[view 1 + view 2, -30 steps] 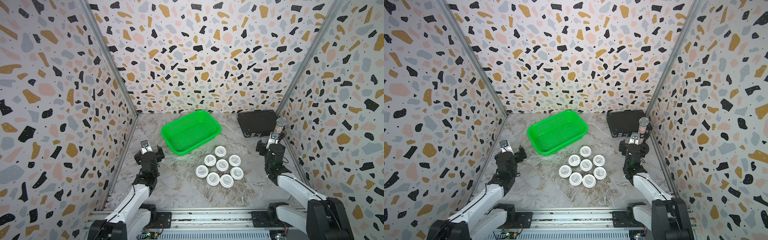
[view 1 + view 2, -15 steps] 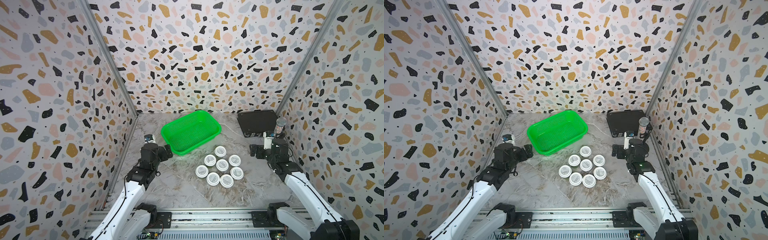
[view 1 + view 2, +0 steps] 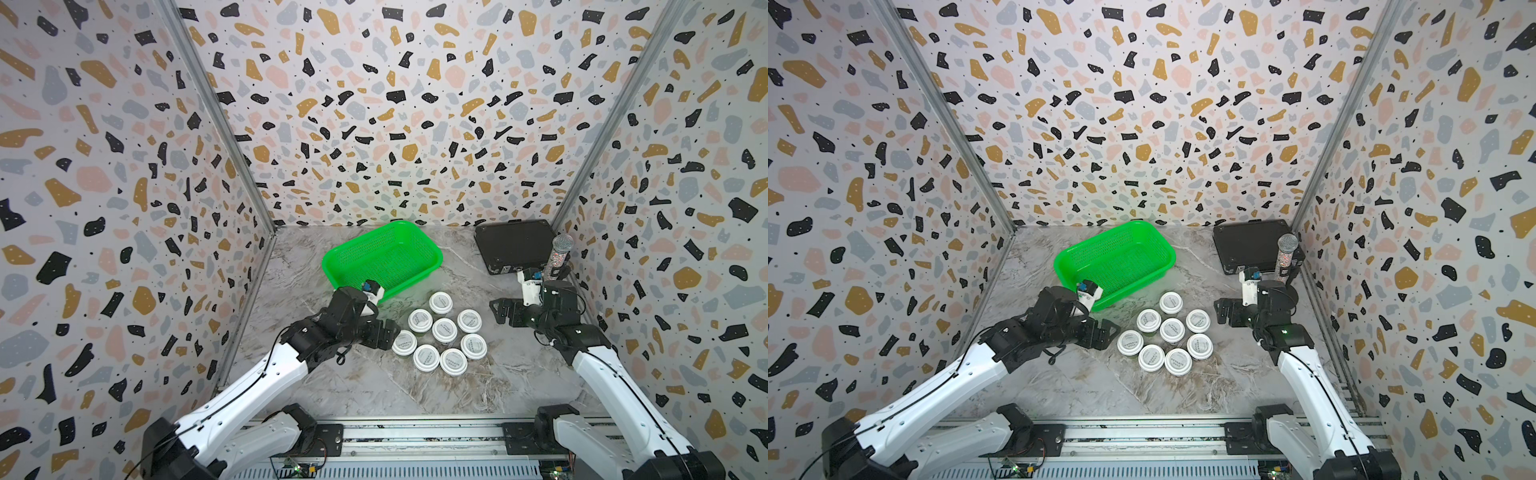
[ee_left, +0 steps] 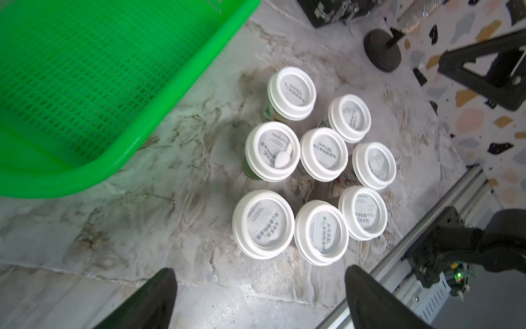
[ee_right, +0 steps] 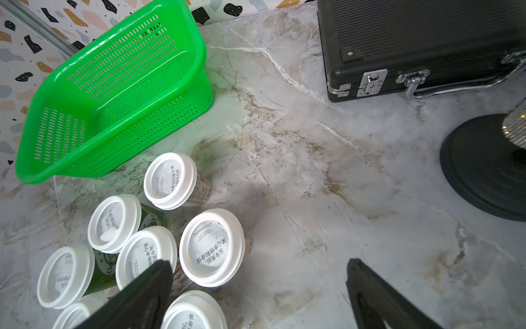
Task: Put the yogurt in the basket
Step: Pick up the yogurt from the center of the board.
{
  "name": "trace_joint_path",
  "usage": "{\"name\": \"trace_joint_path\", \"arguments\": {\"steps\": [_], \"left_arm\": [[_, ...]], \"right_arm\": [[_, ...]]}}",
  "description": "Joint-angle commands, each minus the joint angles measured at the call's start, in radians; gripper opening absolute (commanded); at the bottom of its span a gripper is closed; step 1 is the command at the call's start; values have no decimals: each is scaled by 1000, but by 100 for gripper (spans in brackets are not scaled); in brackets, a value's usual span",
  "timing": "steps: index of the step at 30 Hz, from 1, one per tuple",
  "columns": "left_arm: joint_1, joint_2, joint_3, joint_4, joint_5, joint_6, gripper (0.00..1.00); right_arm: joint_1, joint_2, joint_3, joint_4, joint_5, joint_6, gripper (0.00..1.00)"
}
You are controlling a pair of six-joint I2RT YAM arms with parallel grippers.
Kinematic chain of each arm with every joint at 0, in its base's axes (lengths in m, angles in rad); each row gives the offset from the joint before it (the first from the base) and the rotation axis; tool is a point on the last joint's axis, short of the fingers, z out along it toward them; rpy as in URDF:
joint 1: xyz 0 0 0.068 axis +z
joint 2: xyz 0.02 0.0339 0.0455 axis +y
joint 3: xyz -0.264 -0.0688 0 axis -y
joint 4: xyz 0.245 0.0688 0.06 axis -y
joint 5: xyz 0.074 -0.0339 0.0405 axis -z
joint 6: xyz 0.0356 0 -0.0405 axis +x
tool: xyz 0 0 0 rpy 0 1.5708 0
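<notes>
**A:** Where do the left jaws stand?

**B:** Spread wide and empty, well above the bench (image 3: 374, 386). The nearest yogurt cup (image 4: 263, 223) is just ahead of them, roughly centred between the fingers.

**A:** So straight in?

**B:** Carefully. All eight yogurt cups (image 3: 444, 330) stand upright in one tight cluster, and none is in the basket yet. The neighbouring cup (image 4: 321, 232) sits just beside the nearest one, so I'd say one finger has to slide into a narrow gap. Grip the side below the lid and lift straight up before swinging away, or the neighbours get knocked.

**A:** And the right jaws?

**B:** Released too, holding nothing, facing the cluster from its opposite side. Another cup (image 5: 212, 246) lies just ahead of them. If both reach in together, they may crowd each other.

**A:** The drop-off?

**B:** The basket (image 3: 382, 257) lies empty just beyond the left jaws, near the cluster, with nothing between.

**A:** Anything farther out?

**B:** Past the right jaws, away from the cluster, there's a black case (image 3: 513, 245). A microphone (image 3: 559, 257) on its stand is close to that arm's wrist, so watch it when the arm swings.
</notes>
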Motion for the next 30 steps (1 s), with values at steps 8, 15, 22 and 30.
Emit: {"name": "trace_joint_path", "arguments": {"steps": [8, 15, 22, 30], "left_arm": [[-111, 249, 101, -19, -106, 86, 89], [-119, 334, 124, 15, -86, 88, 84], [-137, 402, 164, 4, -92, 104, 79], [-147, 449, 183, -29, -125, 107, 75]], "right_arm": [[7, -31, 31, -31, -26, 15, 100], [7, -30, 23, -34, -4, 11, 100], [7, -27, 17, -36, 12, 8, 100], [7, -25, 13, -36, 24, 6, 100]]}}
